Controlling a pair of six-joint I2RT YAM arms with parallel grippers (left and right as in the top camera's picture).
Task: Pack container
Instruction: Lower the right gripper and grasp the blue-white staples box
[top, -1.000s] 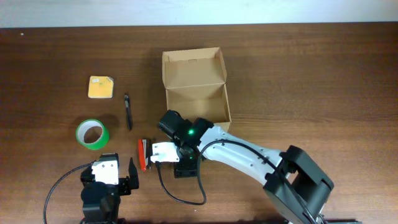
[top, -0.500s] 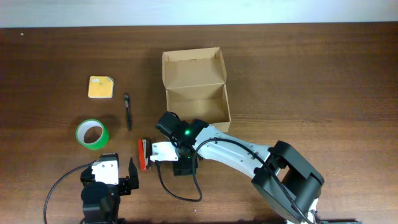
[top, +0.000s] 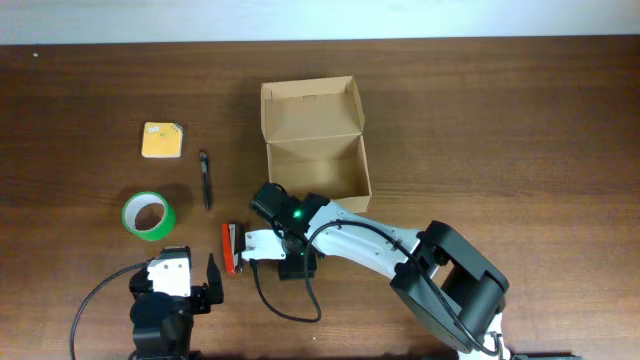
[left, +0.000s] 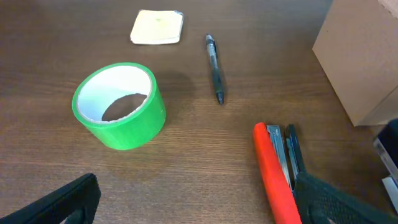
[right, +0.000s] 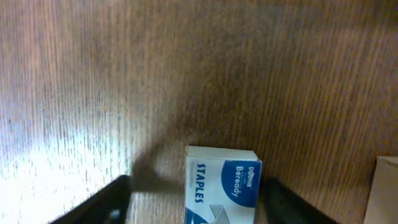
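R elbow (top: 455, 275) leftward, R gripper (right: 196, 199) wide astride wrist-cam-only staples box (right: 222, 183); L gripper (left: 202, 202) wide.

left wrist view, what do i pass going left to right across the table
tape → pen → stapler → box. The yellow pad is left out because it overlaps the tape's span, so its place is unclear.
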